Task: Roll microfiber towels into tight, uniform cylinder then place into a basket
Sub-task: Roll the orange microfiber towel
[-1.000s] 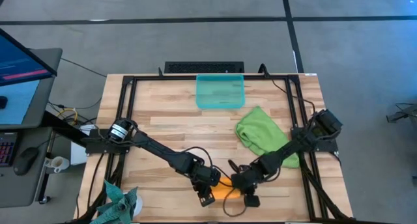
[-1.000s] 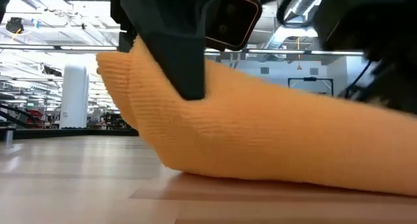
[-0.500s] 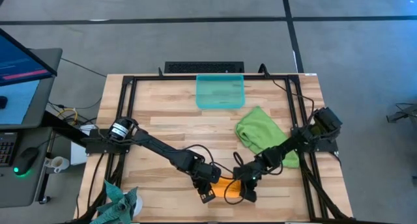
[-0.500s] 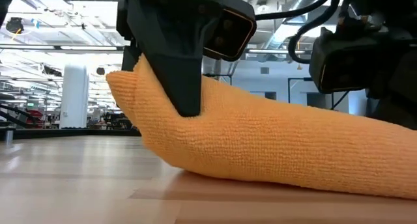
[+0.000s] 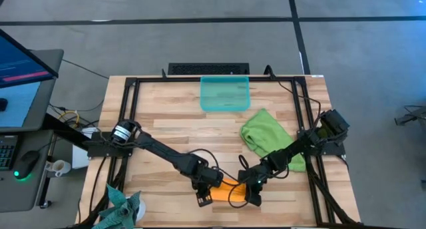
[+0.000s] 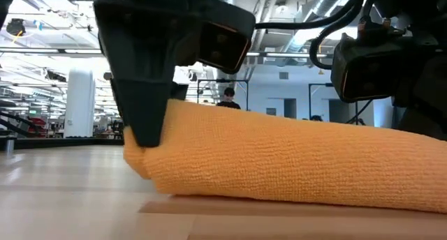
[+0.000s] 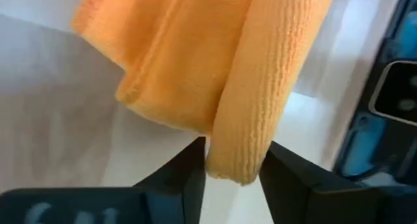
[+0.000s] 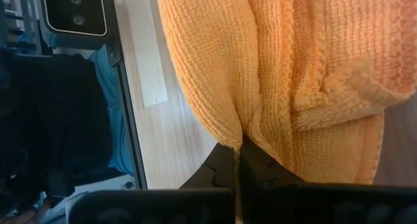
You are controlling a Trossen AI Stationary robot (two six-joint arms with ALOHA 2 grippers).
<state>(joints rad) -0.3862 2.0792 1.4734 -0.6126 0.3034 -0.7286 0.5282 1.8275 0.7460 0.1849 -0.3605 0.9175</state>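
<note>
The loosely folded orange towel (image 5: 228,186) was laid flat on the table's (image 5: 166,132) near edge. The left gripper (image 7: 232,168) was parted loosely around one end, while the right gripper (image 8: 238,160) was pinched tight on the other.

Orange towel (image 5: 227,187): loosely folded, lying at table's front edge. Green towel (image 5: 266,137): crumpled, right side. Basket (image 5: 225,94): teal, translucent, back centre.
</note>
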